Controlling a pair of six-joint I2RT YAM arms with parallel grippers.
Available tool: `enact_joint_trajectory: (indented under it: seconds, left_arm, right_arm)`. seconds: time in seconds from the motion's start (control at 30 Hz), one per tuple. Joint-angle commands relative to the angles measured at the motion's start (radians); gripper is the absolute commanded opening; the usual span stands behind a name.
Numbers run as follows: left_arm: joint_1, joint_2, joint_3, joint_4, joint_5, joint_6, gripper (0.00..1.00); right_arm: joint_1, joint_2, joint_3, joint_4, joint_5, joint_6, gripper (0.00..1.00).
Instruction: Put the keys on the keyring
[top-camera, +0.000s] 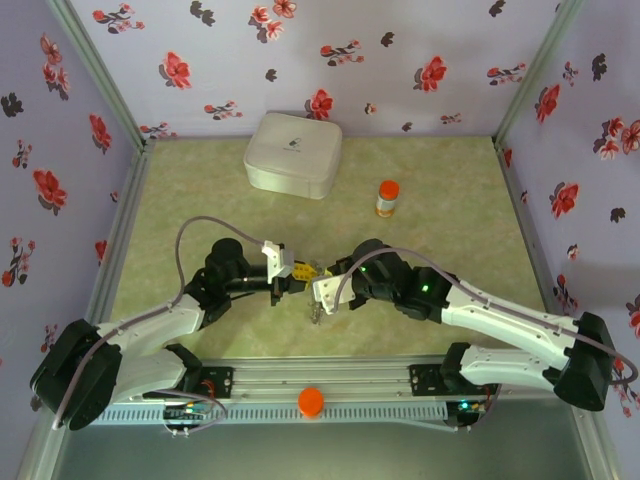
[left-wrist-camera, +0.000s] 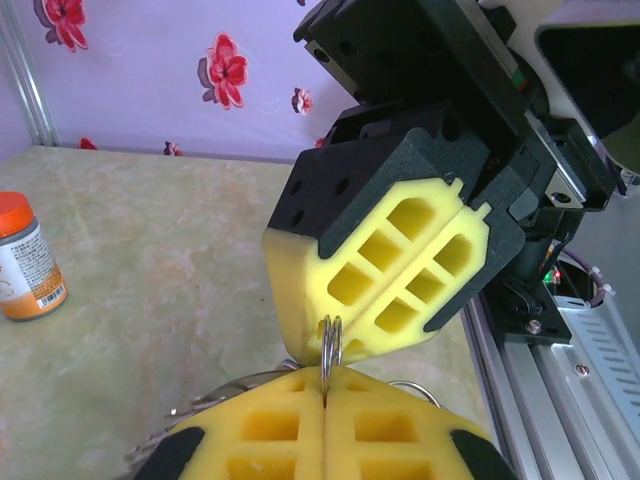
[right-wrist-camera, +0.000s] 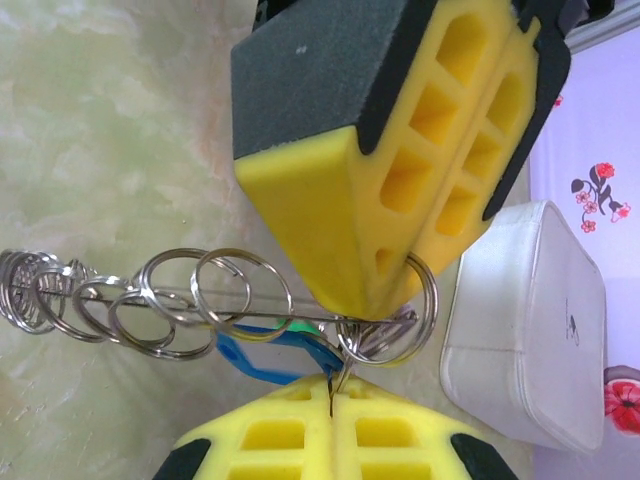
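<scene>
The walls (top-camera: 400, 90) are showing lilac with red and dark flowers. The bench (top-camera: 450, 220) is showing pale green marbling. At 12 o'clock a box (top-camera: 293, 154) is showing white. At 1 o'clock a bottle (top-camera: 387, 198) is wearing an orange cap and a white label. The left claw (top-camera: 296, 274) and right claw (top-camera: 320, 292) are showing yellow pads in black shells. The keyring (right-wrist-camera: 180, 300) is gleaming silver. The blue key (right-wrist-camera: 262, 357) is showing bright, the green key (right-wrist-camera: 292, 326) only a sliver. At 6 o'clock a disc (top-camera: 311, 401) is glowing orange.

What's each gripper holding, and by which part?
Left gripper and right gripper both pinch the keyring by its end ring, from opposite sides.
</scene>
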Motion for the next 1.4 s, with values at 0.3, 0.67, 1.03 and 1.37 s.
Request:
enact_joint_trajectory:
  seconds: [0.3,0.67,1.03,1.37]
  left_arm:
    - [0.005,-0.022,-0.004,0.09,-0.024,0.032,0.0]
    - [0.005,-0.022,-0.022,0.143,-0.016,0.032,0.0]
    - [0.005,-0.021,-0.026,0.151,-0.01,0.021,0.0]
    - [0.005,-0.02,-0.024,0.172,0.004,0.007,0.0]
  right_arm:
    - [-0.131,-0.14,-0.044,0.144,-0.24,0.396,0.34]
    - [-0.144,-0.131,-0.14,0.356,-0.368,0.628,0.32]
    - [-0.154,-0.076,-0.135,0.317,-0.345,0.627,0.25]
    - [-0.161,-0.04,-0.12,0.324,-0.397,0.637,0.03]
